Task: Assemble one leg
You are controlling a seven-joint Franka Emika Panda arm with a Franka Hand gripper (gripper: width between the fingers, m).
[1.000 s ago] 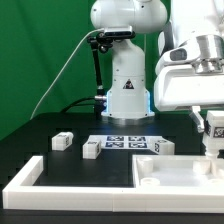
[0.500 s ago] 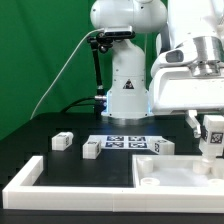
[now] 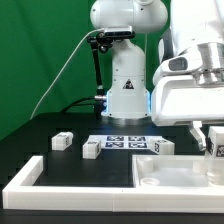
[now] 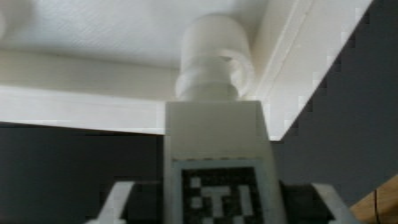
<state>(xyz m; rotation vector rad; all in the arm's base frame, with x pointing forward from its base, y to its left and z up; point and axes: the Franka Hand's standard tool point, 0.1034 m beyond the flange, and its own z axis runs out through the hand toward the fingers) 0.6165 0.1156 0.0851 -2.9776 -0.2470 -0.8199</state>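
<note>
gripper (image 3: 214, 135) clamped on the leg (image 4: 217, 150) has eased lower over the panel (image 3: 175, 170) edge at the exterior view's right, so I reckon insertion's next.

No words, brand names or numbers can be read anywhere. Black-and-white square tags are carried by the marker board (image 3: 126, 143), by a loose leg (image 3: 92, 148) just beside it, and by the leg (image 4: 217, 185) seen close in the wrist view.
</note>
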